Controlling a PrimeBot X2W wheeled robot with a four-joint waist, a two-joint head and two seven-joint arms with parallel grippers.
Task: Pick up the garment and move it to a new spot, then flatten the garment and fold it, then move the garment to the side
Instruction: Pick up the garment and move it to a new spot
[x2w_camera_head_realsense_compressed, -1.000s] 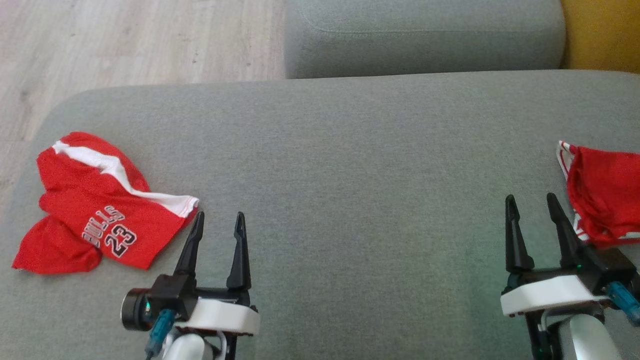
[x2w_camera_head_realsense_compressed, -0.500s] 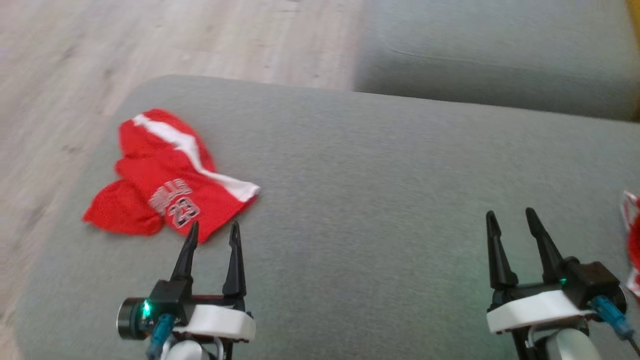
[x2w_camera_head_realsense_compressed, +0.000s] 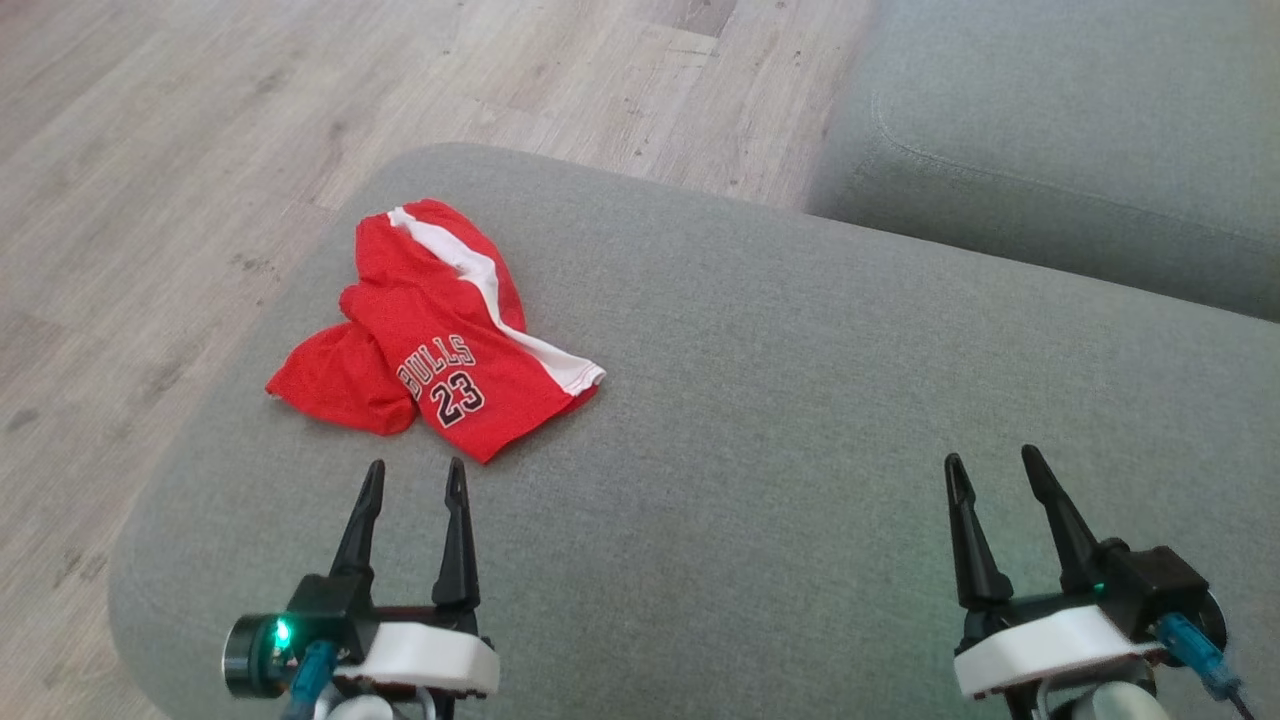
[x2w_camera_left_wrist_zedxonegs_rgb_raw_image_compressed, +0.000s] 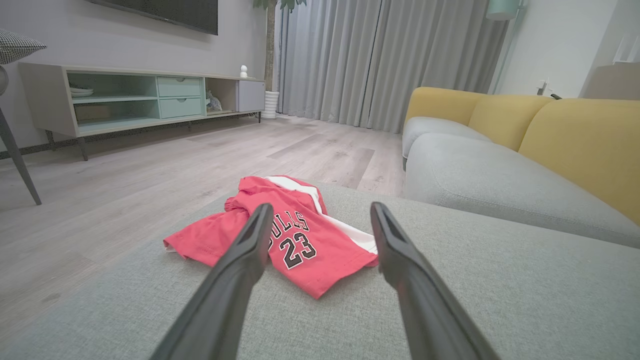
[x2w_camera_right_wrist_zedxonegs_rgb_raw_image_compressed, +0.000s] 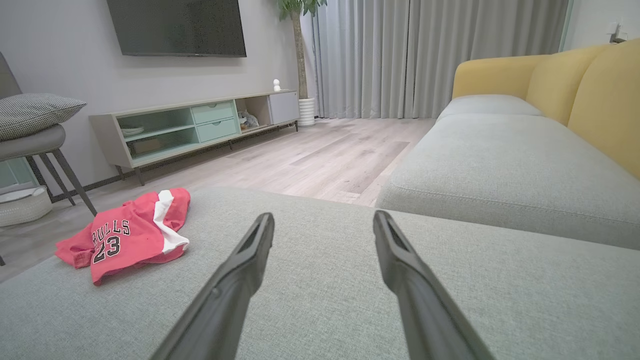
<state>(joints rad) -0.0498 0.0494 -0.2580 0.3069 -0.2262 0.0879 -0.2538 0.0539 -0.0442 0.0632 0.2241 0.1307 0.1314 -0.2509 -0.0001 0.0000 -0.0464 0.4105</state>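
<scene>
Red garment (x2w_camera_head_realsense_compressed: 440, 345): crumpled near the far-left corner of the grey cushion (x2w_camera_head_realsense_compressed: 760, 420), just beyond the left gripper (x2w_camera_head_realsense_compressed: 415, 465), fingers spread, empty; right gripper (x2w_camera_head_realsense_compressed: 991, 455) likewise spread, well apart; pickup advice: come in low and pinch the near hem, probably cleaner than the bunched middle.

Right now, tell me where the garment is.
Head view: the red garment lies on the grey cushion, toward its left end, just ahead of the left gripper.
</scene>
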